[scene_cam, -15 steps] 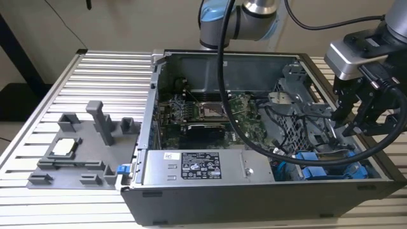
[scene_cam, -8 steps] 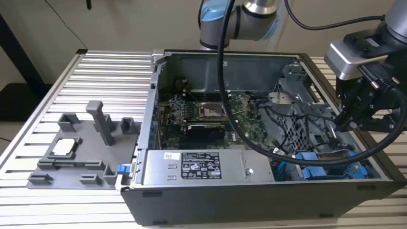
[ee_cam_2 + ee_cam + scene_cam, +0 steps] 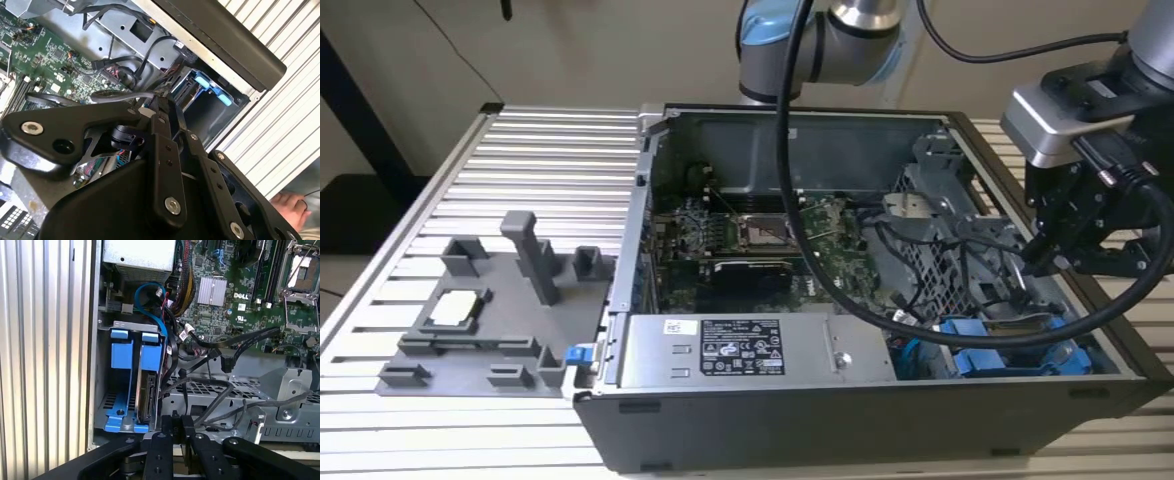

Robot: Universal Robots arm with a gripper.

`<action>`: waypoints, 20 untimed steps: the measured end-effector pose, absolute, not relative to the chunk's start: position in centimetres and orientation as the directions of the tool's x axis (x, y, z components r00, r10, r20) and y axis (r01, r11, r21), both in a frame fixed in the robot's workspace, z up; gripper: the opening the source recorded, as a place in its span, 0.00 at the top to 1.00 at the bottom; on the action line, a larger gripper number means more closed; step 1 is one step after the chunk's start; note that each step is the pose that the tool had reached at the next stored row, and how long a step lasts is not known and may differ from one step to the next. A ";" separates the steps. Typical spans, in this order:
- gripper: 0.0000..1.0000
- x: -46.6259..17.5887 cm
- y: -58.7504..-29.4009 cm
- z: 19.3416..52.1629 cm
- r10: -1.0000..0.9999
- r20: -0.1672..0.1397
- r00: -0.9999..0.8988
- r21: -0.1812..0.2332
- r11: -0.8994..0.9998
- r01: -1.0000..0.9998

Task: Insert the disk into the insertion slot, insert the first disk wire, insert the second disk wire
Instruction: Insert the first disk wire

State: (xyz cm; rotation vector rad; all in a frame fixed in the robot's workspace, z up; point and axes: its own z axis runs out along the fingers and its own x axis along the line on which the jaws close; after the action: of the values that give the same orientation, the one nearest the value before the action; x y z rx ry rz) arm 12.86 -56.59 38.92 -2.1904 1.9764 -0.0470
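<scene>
Now: disk (image 3: 146, 400) looks seated in insertion slot (image 3: 107, 402); gripper (image 3: 179, 422) pinched shut amid loose cables (image 3: 240, 338). Risk: snags one, prob. tugs a connector off.

Robotics lab bench, slotted aluminium tabletop (image 3: 547, 160), open computer case (image 3: 854, 420) on it, grey parts fixture (image 3: 480, 340) beside the case, robot arm (image 3: 814, 40) behind the case.

Blue rails in insertion slot (image 3: 122, 355); green motherboard (image 3: 227, 320); black hand (image 3: 178, 424); ribbed silver table (image 3: 45, 365).
</scene>
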 end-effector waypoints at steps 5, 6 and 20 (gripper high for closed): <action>0.81 13.1 -56.6 38.8 -0.989 -0.102 0.109 -0.149 -0.093 -0.984; 0.81 13.2 -56.6 38.8 -0.989 -0.102 0.108 -0.140 -0.093 -0.986; 0.81 15.1 -57.0 38.5 -0.989 -0.109 0.099 -0.052 -0.094 -0.994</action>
State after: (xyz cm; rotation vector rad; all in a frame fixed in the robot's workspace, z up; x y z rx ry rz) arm 15.05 -56.98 38.51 -2.2423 2.0354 0.0692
